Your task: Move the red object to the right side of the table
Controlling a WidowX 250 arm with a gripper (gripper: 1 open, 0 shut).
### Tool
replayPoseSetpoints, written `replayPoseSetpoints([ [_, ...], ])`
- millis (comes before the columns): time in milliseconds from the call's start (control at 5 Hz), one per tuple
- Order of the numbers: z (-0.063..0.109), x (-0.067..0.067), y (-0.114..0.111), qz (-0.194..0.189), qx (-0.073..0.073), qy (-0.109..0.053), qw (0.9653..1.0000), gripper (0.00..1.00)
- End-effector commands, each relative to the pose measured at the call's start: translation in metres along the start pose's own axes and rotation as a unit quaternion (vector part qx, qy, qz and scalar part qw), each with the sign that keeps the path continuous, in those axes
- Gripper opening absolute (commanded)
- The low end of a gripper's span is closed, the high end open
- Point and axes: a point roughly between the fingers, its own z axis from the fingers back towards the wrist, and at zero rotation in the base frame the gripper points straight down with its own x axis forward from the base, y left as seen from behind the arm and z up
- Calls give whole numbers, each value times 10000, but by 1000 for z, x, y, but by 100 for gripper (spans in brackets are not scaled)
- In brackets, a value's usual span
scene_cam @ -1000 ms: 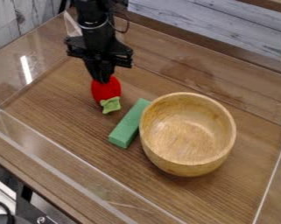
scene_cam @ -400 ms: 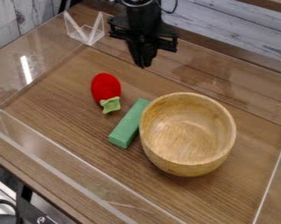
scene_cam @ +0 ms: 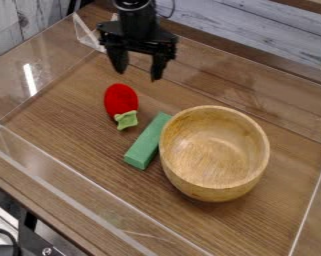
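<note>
The red object (scene_cam: pixel 119 100) lies on the table (scene_cam: pixel 69 150), left of centre, its small green leafy stub (scene_cam: pixel 125 121) pointing toward the front. My gripper (scene_cam: pixel 137 71) hangs above and behind it, a little to the right, not touching it. The two dark fingers stand apart and point down with nothing between them. The black arm runs up out of the top of the view.
A green rectangular block (scene_cam: pixel 148 140) lies diagonally just right of the red toy. A large wooden bowl (scene_cam: pixel 215 152) stands on the right half, touching the block's side. Low clear acrylic walls (scene_cam: pixel 29 80) border the tabletop.
The gripper, down at the red toy a second ago, rose, swung back right with its fingers shut, then came left and opened. The toy stays where it was.
</note>
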Motion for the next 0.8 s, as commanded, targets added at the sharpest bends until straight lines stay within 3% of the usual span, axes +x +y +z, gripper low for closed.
replayPoseSetpoints([
  [0, 0, 9, 18, 153, 134, -99, 9997, 100],
  [200, -12, 11, 26, 219, 230, 46, 9995, 100],
  [400, -19, 7, 28, 160, 267, 133, 9994, 0],
  [600, -18, 6, 30, 99, 259, 138, 9995, 0],
])
